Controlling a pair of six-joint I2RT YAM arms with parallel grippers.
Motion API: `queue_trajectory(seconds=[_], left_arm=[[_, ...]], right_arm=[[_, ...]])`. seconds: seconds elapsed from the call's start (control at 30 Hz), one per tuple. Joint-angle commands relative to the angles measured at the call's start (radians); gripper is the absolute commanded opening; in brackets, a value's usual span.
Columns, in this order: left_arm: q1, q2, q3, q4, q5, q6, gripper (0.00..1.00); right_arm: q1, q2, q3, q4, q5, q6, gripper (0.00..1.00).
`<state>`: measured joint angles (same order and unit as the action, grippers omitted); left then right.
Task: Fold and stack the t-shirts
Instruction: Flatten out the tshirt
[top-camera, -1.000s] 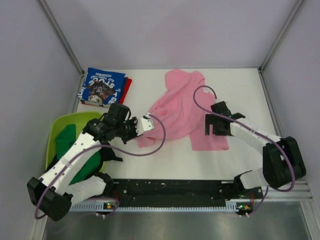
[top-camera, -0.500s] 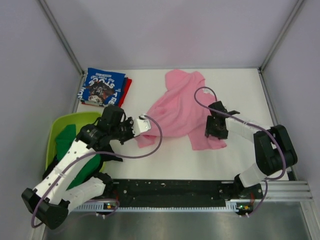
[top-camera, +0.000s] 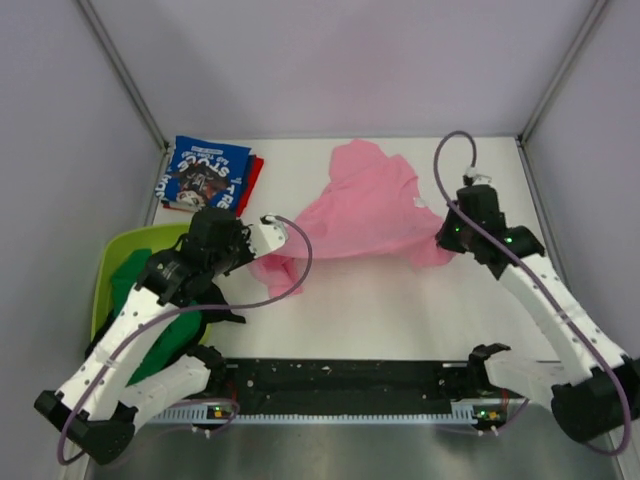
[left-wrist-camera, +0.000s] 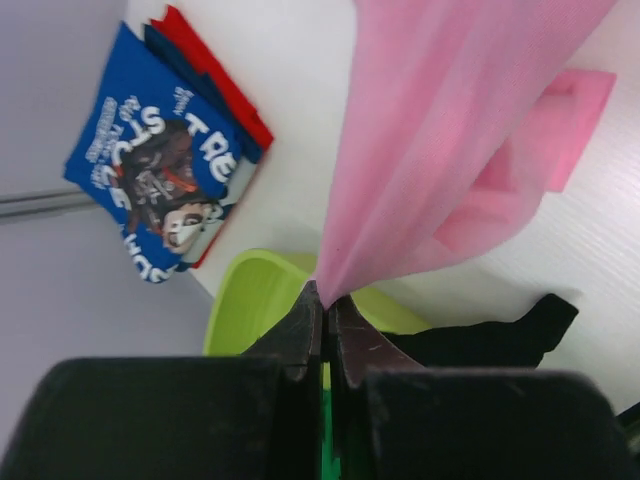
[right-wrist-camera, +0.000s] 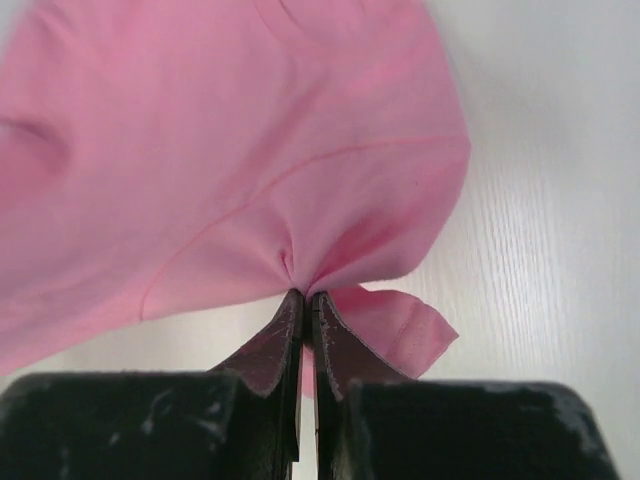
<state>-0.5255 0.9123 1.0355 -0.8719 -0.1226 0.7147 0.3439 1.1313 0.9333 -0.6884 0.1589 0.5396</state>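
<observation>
The pink t-shirt (top-camera: 355, 210) hangs stretched over the table's middle, lifted between both arms. My left gripper (top-camera: 268, 262) is shut on its lower left edge; the left wrist view shows pink cloth (left-wrist-camera: 440, 150) pinched at my gripper's (left-wrist-camera: 326, 300) tips. My right gripper (top-camera: 440, 245) is shut on the right edge, with a pleat of pink cloth (right-wrist-camera: 230, 170) gathered at the gripper's (right-wrist-camera: 305, 296) tips. A folded blue printed t-shirt (top-camera: 205, 172) lies on a folded red one (top-camera: 252, 180) at the back left. A green t-shirt (top-camera: 135, 275) and a black one (top-camera: 215, 310) sit in the tub.
The lime-green tub (top-camera: 110, 260) stands at the left beside my left arm; its rim (left-wrist-camera: 235, 300) shows under the left wrist. Grey walls close in the white table (top-camera: 360, 310) on three sides. A black rail (top-camera: 350, 375) runs along the near edge.
My right gripper went from open to shut on the pink t-shirt's right edge and rose almost straight up, lifting it. The left arm drew its edge back to the left.
</observation>
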Motion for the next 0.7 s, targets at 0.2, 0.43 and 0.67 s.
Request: queue_trajectory(seconds=[0.2,0.43,0.67], left_arm=[[0.001,-0.046,0.486,-0.289,0.096,0.17,0.0],[0.001,-0.041,0.822,-0.424,0.211,0.235,0.0],[0.001,0.039,0.916,-0.451,0.253,0.218,0.0]], right_arm=[[-0.005,-0.241,0.644,-0.39,0.05,-0.271,0.0],[-0.006,-0.231,1.174,-0.514,-0.07,-0.34,0.0],[-0.006,-0.194,1.288,-0.531,-0.115,-0.337,0.0]])
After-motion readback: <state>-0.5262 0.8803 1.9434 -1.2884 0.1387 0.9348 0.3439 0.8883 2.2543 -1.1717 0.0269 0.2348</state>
